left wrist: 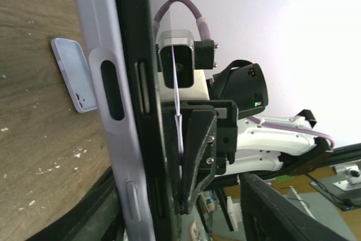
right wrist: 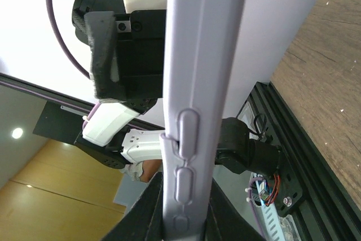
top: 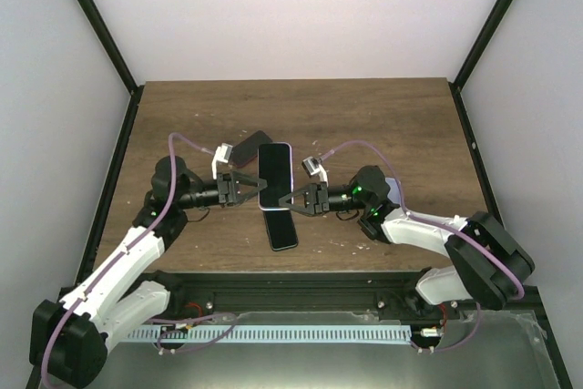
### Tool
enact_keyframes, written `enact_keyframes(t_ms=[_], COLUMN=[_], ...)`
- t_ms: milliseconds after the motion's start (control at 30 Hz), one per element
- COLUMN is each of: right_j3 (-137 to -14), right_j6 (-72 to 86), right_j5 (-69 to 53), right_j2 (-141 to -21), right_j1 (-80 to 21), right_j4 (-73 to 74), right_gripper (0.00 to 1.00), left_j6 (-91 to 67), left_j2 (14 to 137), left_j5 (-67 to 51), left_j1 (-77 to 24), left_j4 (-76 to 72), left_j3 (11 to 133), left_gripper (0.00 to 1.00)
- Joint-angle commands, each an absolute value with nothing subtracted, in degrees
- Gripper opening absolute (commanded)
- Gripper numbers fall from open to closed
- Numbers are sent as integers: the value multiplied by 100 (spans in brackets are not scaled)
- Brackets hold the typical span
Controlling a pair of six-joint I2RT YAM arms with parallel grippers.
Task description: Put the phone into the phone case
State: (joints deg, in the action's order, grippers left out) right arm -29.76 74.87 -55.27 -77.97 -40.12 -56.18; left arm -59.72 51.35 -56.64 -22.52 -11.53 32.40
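Observation:
A black phone (top: 273,175) lies against a lavender phone case (top: 288,158), held in the air between both arms with the screen facing up. My right gripper (top: 293,198) is shut on the case's right edge. In the right wrist view the case's button side (right wrist: 197,55) sits clamped between its fingers (right wrist: 144,213). My left gripper (top: 253,185) straddles the left edge. In the left wrist view its jaws stand wide. The case wall (left wrist: 113,150) and the phone's bare black edge (left wrist: 132,38) lie between them, with a gap on the screen side.
A second slab with a dark rim (top: 282,230) lies flat on the brown table (top: 383,125) under the held phone. A pale lavender one by the right arm shows in the left wrist view (left wrist: 76,74). A dark phone-sized item (top: 250,145) lies behind the left gripper. Black frame posts edge the table.

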Motion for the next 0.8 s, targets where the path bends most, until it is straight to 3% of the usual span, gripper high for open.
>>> enact_keyframes(t_ms=[0,67,267,467,600,667,767], right_j3=[-3188,-3201,-3303,-3397,-3443,-3505,-3594], right_j6=[7401,7388,7197,6917,6915,6889,6830], right_j5=[-5160,-5134,-5182,-5077,-5005,-4947,-4894], right_j2=[-7676,-7673,-7616,-7393,-7320,-7292,-7265], right_j1=[-4035,-4032,-4036,-4034,-4034,-4034,-4025], right_j4=[-5934,-5945,-5537,-4834,-4674,-4494,-4362], right_gripper=[2,2,7,37,47,45,28], left_j6=[-5863,-5901,-5925,-5782,-5630,-5577,-5367], left_j2=[4993,4984,4990,4977,4990,4979,4941], left_j5=[-5924,-5928,-5961,-6206,-6384,-6469,-6475], left_j1=[-2259,-2259,-2259,-2259,-2263,-2259,-2261], left_j4=[-1108,-1155,-1324,-1467,-1400,-1366,-1079], left_j3=[3155,3074,2977,3015,3053,3070,3152], left_gripper=[52,46,13,8,7,7,8])
